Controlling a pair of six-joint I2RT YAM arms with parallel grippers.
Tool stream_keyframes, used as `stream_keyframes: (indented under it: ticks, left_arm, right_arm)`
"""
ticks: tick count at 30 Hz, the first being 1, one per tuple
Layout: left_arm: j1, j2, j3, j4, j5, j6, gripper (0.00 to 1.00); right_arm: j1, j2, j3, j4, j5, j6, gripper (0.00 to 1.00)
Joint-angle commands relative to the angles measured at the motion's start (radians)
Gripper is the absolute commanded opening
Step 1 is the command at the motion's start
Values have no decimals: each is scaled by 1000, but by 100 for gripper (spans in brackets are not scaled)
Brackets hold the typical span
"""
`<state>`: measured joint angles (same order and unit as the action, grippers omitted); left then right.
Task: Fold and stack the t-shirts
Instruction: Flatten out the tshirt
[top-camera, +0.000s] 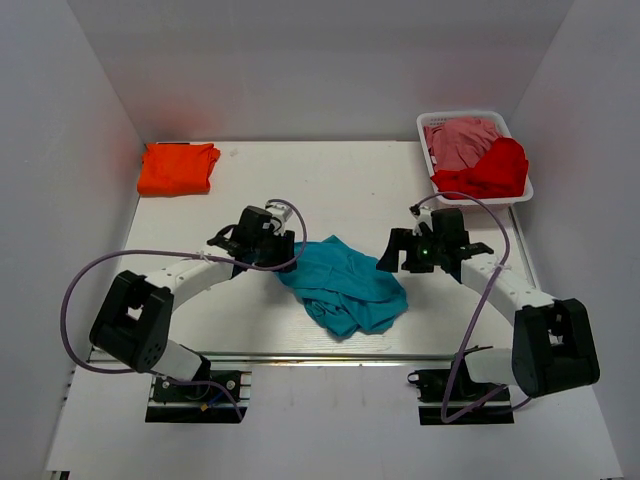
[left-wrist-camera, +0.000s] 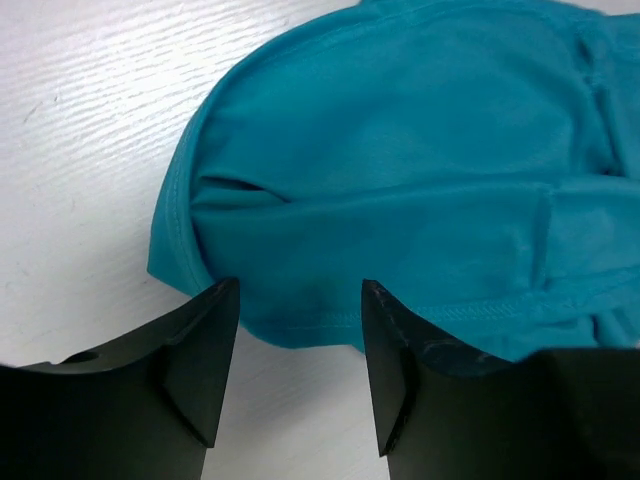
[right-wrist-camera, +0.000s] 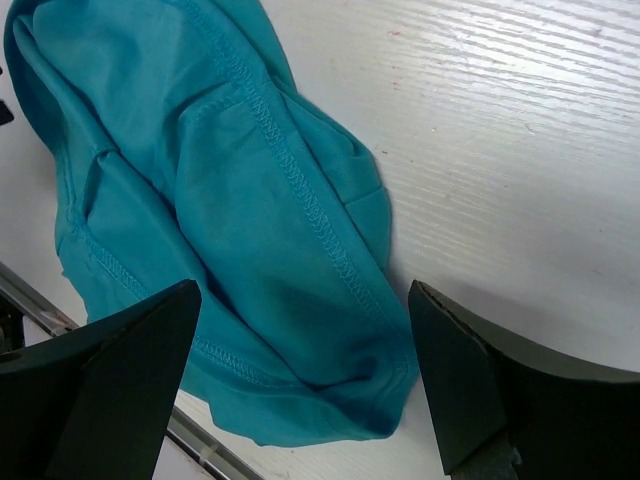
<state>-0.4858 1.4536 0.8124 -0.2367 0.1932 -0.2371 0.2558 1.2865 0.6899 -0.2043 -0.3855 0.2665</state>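
The teal t-shirt (top-camera: 345, 285) lies crumpled in a loose heap at the middle of the top view, on the white table (top-camera: 330, 190), unfolded, with hems and seams showing in both wrist views. The left gripper (top-camera: 288, 250) sits at the heap's left edge. In the left wrist view its claw (left-wrist-camera: 300, 330) is spread, and the rounded hem of the teal t-shirt (left-wrist-camera: 400, 180) lies just beyond and partly between the two dark fingers, not pinched. The right gripper (top-camera: 393, 256) sits at the heap's upper right edge. In the right wrist view its claw (right-wrist-camera: 300, 295) is spread wide above a stitched fold of the teal t-shirt (right-wrist-camera: 250, 200), gripping nothing.

At the upper left of the top view, an orange t-shirt (top-camera: 178, 168) rests folded into a small rectangle near the table's far corner. At the upper right, a white tray (top-camera: 470, 117) holds a pink t-shirt (top-camera: 462, 140) and, in front of it, a red t-shirt (top-camera: 495, 168), both bunched.
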Motion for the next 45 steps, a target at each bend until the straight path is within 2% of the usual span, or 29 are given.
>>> stream_keyframes:
  ticks: [1,8,9,15,18,20,21,23,24,26,29,31,36,40,41,45]
  left_arm:
    - [-14,8,-9,-9,-121,-25,60]
    - [-14,39,-28,-4,-230,-62,54]
    - [-14,51,-38,7,-256,-74,54]
    - [-14,111,-38,46,-256,-93,51]
    - [-14,120,-38,75,-229,-102,41]
    - [-14,120,-47,85,-228,-102,39]
    - [-14,110,-56,95,-228,-102,32]
    - [-14,110,-56,105,-219,-102,25]
    - [-14,110,-56,105,-219,-102,13]
    - [-14,110,-56,105,-219,-102,0]
    - [-14,85,-56,114,-219,-102,0]
    - [-14,67,-65,114,-219,-102,0]
    - [-14,22,-94,123,-219,-102,0]
    - [-14,2,-94,123,-219,-93,0]
    - [-14,-8,-94,123,-219,-93,0]
    - [-14,-28,-93,123,-219,-93,0]
  right_arm:
    - [32,26,42,48,-21,-42,90]
    - [127,164,151,89,26,-55,90]
    - [137,184,218,80,39,-56,90]
    - [210,352,368,43,154,-66,90]
    - [240,433,436,25,200,-81,90]
    - [258,462,484,28,246,-81,87]
    - [278,508,508,23,255,-72,86]
    - [293,539,545,19,281,-66,84]
    - [304,581,562,19,283,-59,84]
    - [327,612,585,26,287,-52,83]
    - [355,660,615,45,303,-39,83]
    - [375,691,625,40,310,-32,79]
    - [401,735,629,54,333,-20,66]
    - [421,748,623,65,356,-1,7]
    - [421,746,625,66,364,3,1]
    - [421,709,638,77,433,4,0]
